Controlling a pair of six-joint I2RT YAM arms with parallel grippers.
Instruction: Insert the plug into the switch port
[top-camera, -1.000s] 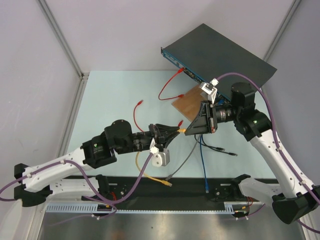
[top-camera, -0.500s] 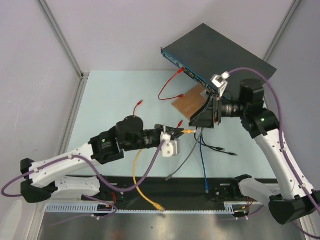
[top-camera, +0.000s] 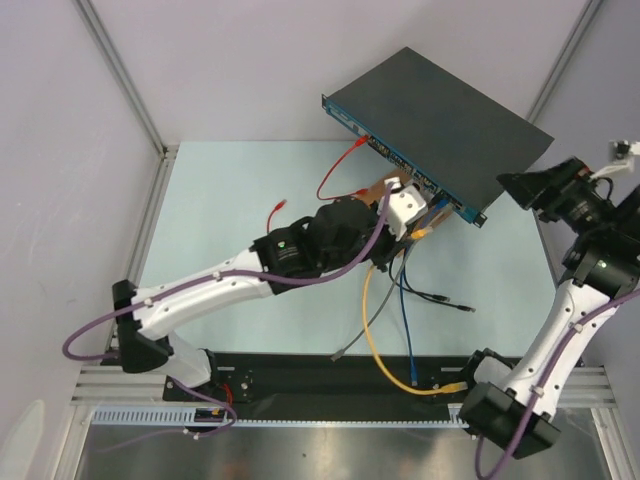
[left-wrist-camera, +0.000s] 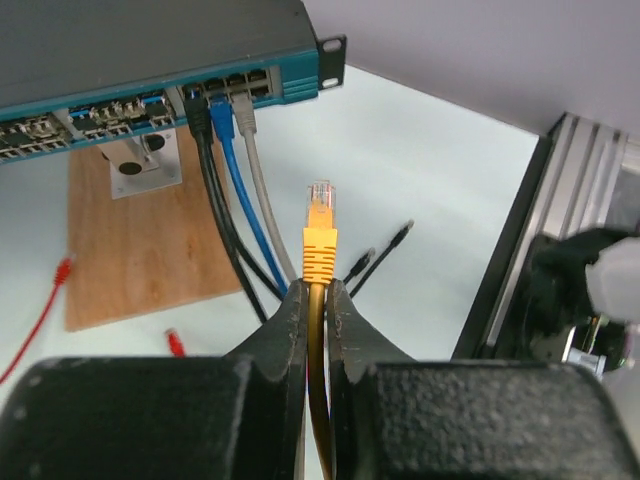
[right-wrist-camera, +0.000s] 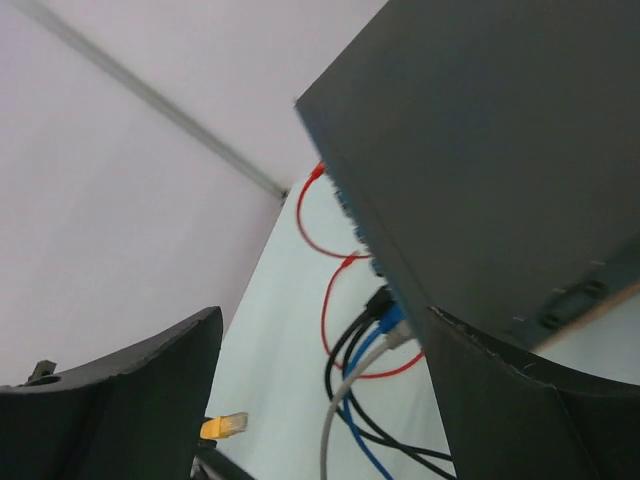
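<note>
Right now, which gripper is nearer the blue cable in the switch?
Left. The left gripper, holding the yellow plug, is just before the blue cable; the open right gripper is off the right end of the switch.

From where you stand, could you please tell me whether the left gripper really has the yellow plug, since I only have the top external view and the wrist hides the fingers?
Observer: Yes. The left gripper is shut on the yellow cable just behind the yellow plug.
Operator: Thank you. Is the plug in the switch yet?
Observer: No. Its tip is short of the switch and points towards the blue front face.
Operator: And the right gripper?
Observer: The right gripper is open and holds nothing.
</note>
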